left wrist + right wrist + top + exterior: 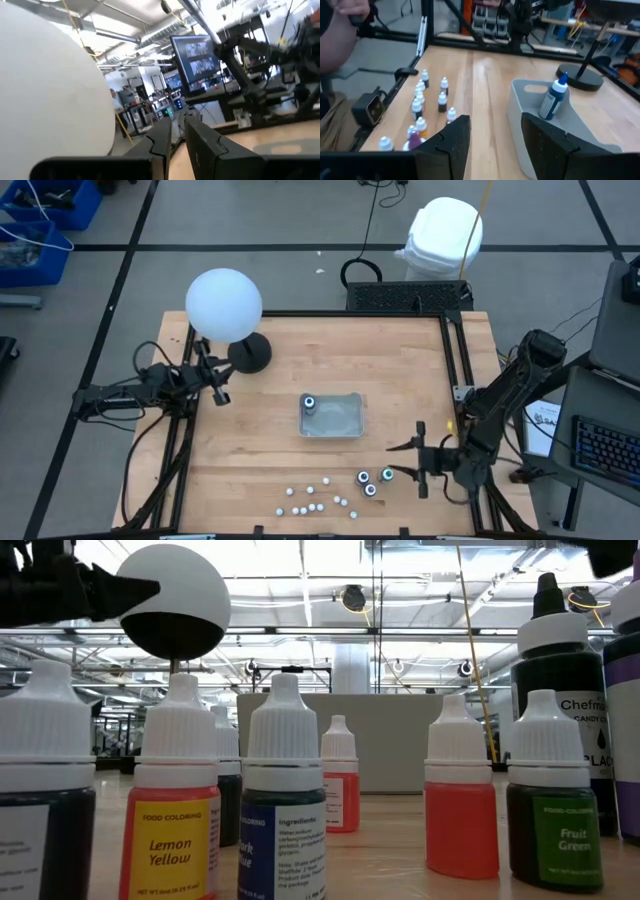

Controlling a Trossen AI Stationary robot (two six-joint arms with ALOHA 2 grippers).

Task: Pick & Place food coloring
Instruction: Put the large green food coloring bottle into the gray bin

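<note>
Wooden desk (pixel 260 450) carries a grey tray (pixel 345 420) at its middle, with one blue-capped food coloring bottle (pixel 309 403) standing upright in the tray's corner toward 10 o'clock. The right end effector (pixel 420 461) hovers near the desk's 4 o'clock edge, fingers parted and grasping nothing; three larger bottles (pixel 372 480) stand just beside it toward 8 o'clock, and the small white-capped bottles (pixel 312 498) lie scattered farther toward 9 o'clock. The left end effector (pixel 213 376) waits by the globe lamp (pixel 224 305), fingers nearly together, empty.

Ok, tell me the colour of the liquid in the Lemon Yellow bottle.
Orange-red, under a white cap, on the Lemon Yellow bottle; it shows best in the low view.
</note>
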